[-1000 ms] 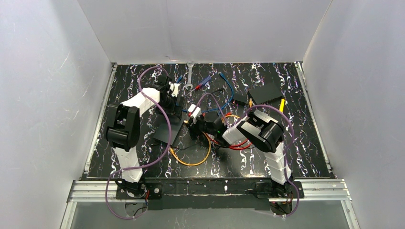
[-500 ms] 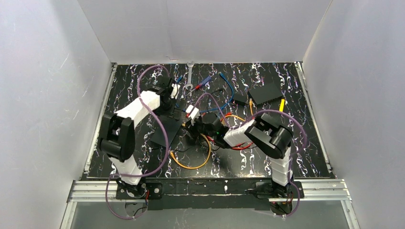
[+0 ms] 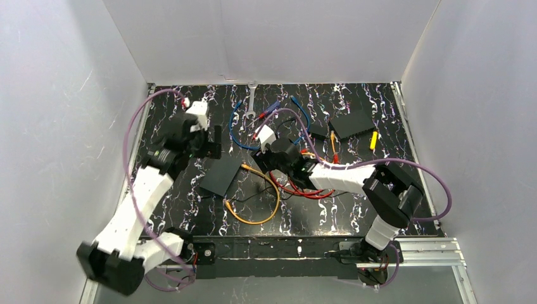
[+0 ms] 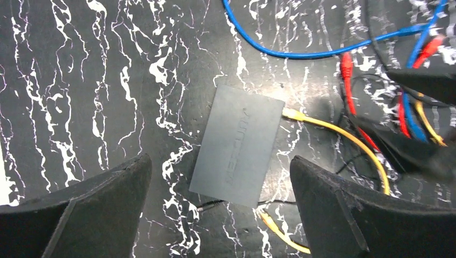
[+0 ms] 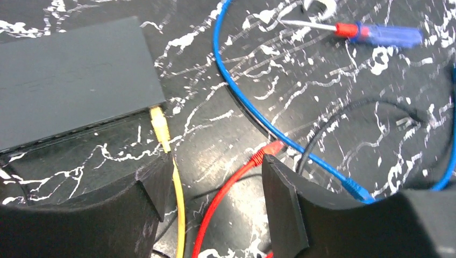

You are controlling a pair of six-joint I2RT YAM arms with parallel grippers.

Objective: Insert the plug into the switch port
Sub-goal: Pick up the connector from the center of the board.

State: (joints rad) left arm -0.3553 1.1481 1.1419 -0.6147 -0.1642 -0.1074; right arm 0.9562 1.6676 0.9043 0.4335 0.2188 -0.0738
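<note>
Left fingers [image 4: 80,215]: spread wide, gripping nothing. Through the left wrist camera I see them high above the switch [image 4: 236,145], one on either side of it.
Right fingers [image 5: 322,215]: parted with a clear gap and nothing between the pads. They hang low over the worktop [image 5: 226,123], just beside the switch's socket edge.
Switch: flat on the black marbled worktop, left of centre in my top view, closer to the left arm [image 3: 145,190] than to the right arm [image 3: 345,177].
Plug [image 5: 157,119]: yellow, nose-in at the socket edge of the switch, near one corner. I cannot tell how deep it sits.
Yellow cable [image 5: 176,204]: runs from the plug through the gap between the right fingers.
Red cable [image 5: 236,177]: lies loose beside the yellow cable, its end pointing away from the switch.
Blue cable [image 5: 242,102]: curves across the worktop beyond the red one.
Screwdriver [image 5: 376,33]: at the far edge, well apart from the switch.
</note>
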